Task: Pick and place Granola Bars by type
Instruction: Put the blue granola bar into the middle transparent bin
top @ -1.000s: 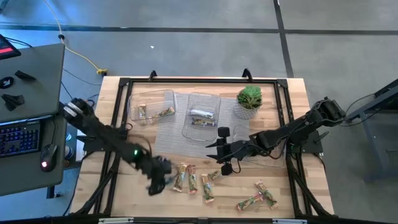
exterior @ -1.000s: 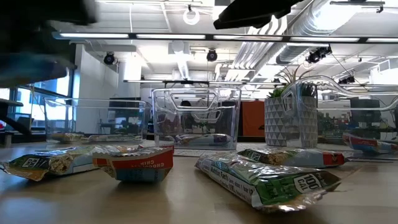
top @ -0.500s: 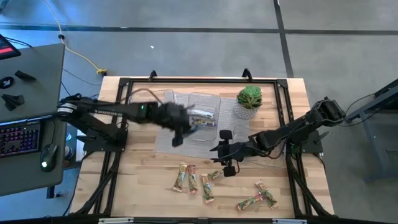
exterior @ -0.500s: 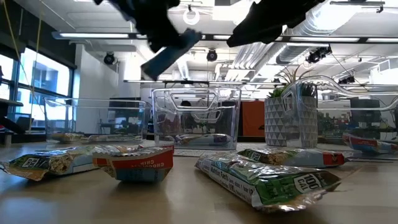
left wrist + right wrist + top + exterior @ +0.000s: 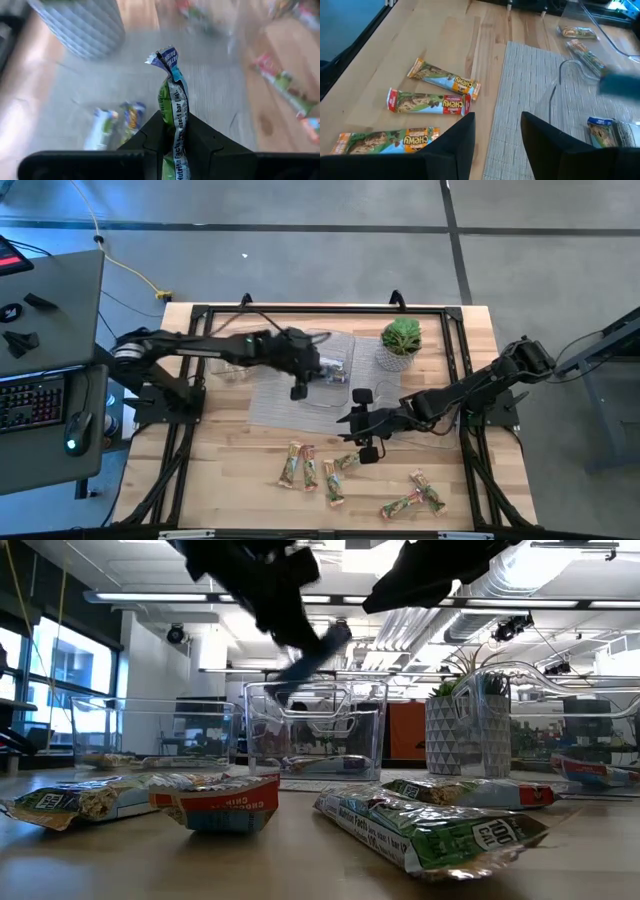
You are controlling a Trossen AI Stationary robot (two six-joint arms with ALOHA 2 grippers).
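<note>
The left gripper (image 5: 299, 387) is up over the grey woven mat (image 5: 268, 395), right by the middle clear plastic tray (image 5: 327, 365). Its fingers pinch a green and blue wrapped granola bar (image 5: 173, 107), which sticks up between them. My guess is this bar goes into that tray next.

The right gripper (image 5: 352, 420) waits over the wood table (image 5: 230, 470), near the small green plant in the white pot (image 5: 400, 342). Its fingers are spread apart and hold nothing.

Some of the job looks done. The middle tray has a few bars in it, and the left clear tray (image 5: 240, 350) has some too. But many are left. Orange and red wrapped bars (image 5: 440, 90) lie loose on the table, and more bars (image 5: 412, 496) sit near the front edge
</note>
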